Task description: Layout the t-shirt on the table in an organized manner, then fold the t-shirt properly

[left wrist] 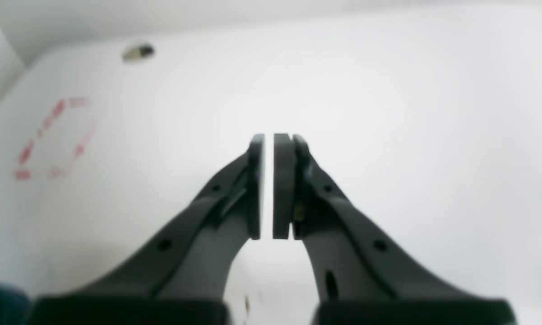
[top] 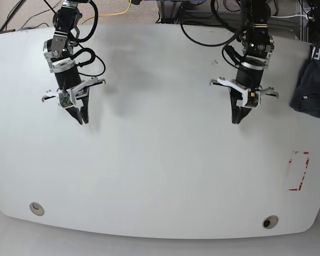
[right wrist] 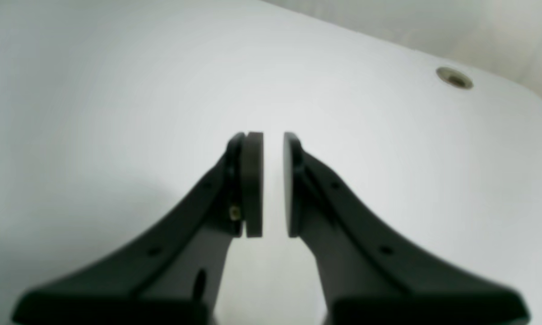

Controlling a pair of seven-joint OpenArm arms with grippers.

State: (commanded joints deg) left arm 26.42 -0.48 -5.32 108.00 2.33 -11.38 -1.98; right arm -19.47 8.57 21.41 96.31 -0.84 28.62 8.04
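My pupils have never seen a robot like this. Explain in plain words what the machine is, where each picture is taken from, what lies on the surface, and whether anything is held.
This is a two-armed robot. The base view looks at both arms over a white table. The other two come from cameras on the wrists, each looking past its own gripper's dark fingers: the left gripper and the right gripper.

At the base view's right edge lies a dark T-shirt with white lettering, partly out of frame. Nearby, red marks outline a rectangle. Neither gripper holds anything; a narrow gap shows between each pair of fingertips.
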